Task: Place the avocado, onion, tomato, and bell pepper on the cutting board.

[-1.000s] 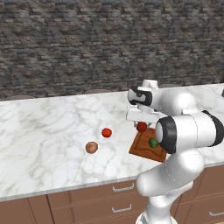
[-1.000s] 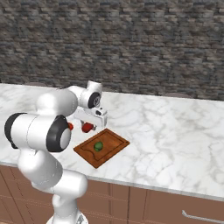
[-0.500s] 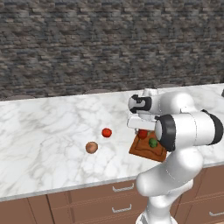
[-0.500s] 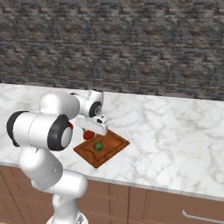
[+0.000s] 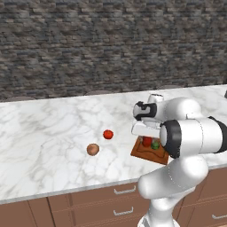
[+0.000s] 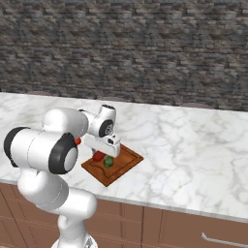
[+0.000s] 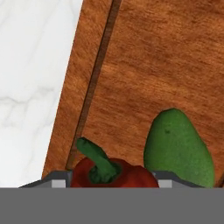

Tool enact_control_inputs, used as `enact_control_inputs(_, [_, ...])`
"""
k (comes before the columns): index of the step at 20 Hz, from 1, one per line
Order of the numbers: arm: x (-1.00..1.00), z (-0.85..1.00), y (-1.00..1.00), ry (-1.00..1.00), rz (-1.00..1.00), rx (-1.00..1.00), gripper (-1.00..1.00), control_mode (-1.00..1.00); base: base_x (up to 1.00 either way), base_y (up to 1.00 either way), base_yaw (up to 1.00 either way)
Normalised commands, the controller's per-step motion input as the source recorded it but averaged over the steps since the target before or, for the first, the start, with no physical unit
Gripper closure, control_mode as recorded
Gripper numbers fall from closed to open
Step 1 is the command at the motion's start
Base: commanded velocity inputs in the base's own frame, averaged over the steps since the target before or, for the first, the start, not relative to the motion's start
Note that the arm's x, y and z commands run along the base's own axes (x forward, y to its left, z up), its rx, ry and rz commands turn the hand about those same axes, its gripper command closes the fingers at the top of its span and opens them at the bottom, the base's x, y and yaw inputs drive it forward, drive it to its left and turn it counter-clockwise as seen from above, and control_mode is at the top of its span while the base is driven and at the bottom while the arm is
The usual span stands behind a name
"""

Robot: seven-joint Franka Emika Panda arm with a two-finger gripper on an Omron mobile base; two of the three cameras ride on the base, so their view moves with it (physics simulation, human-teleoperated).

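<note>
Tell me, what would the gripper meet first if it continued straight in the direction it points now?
Probably the cutting board: the gripper, holding the red bell pepper, points down at its wood, beside the avocado. Depth is unclear.

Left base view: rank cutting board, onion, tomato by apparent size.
1. cutting board, largest, though the arm partly covers it
2. onion
3. tomato, slightly smaller than the onion; it sits farther back, so that gap is unsure
</note>
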Motion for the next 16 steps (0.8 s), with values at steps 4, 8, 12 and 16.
enact_control_inputs(4, [-0.01,-0.22,0.0,0.0,-0.01,0.0,1.0,-1.0,0.0,0.0,0.0])
enact_control_inputs(8, [-0.01,-0.19,0.01,0.0,0.0,0.0,1.0,-1.0,0.0,0.0,0.0])
enact_control_inputs(12, [-0.02,-0.24,0.01,0.0,0.0,0.0,1.0,-1.0,0.0,0.0,0.0])
enact_control_inputs(16, [-0.15,-0.34,0.0,0.0,0.0,0.0,1.0,-1.0,0.0,0.0,0.0])
